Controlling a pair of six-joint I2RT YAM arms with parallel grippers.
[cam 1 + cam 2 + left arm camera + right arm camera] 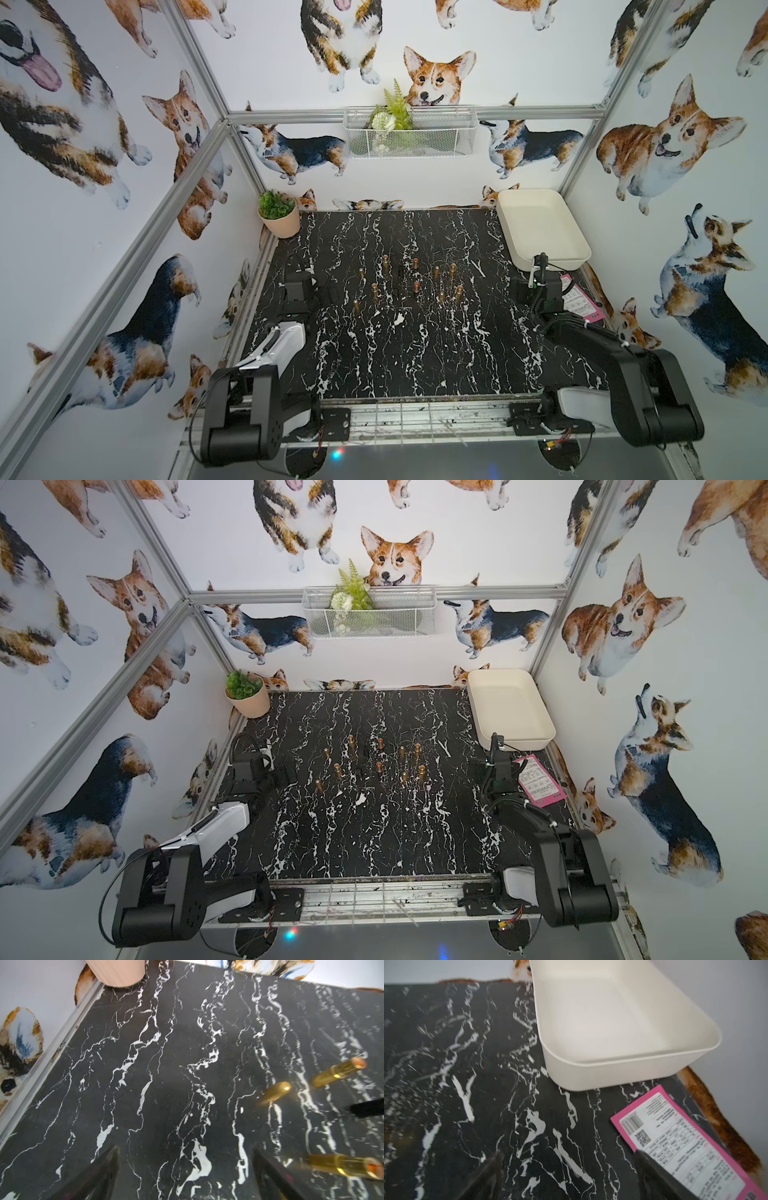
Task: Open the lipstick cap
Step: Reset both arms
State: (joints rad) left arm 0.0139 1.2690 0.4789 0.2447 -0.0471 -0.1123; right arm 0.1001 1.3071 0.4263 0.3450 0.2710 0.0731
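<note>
At the far left corner of the black, white-veined marble counter (415,365) we saw a peach pot holding a green leafy plant (279,218), set close to the aluminium edge rail (47,1057). The left fingers (99,1178) stood wide apart above bare marble near that edge and held nothing. Just to their right was the cluster of gold lipstick tubes (416,286), upright in the middle of the counter and spaced apart. Several showed orange-red tips, and none touched the fingers. Nearer than the tubes, the counter showed only veined marble out to its front edge. Above, on the back rail, a white wire-mesh basket (449,141) held a green fern sprig and white flowers. The right fingers (485,1180) were also spread and held nothing, well right of the tubes. One hung over a pink sheet with a white printed label (685,1136) that lay flat by the right edge. Just beyond it, in the far right corner, sat a cream rectangular plastic tray (509,232) with only its smooth floor showing.
</note>
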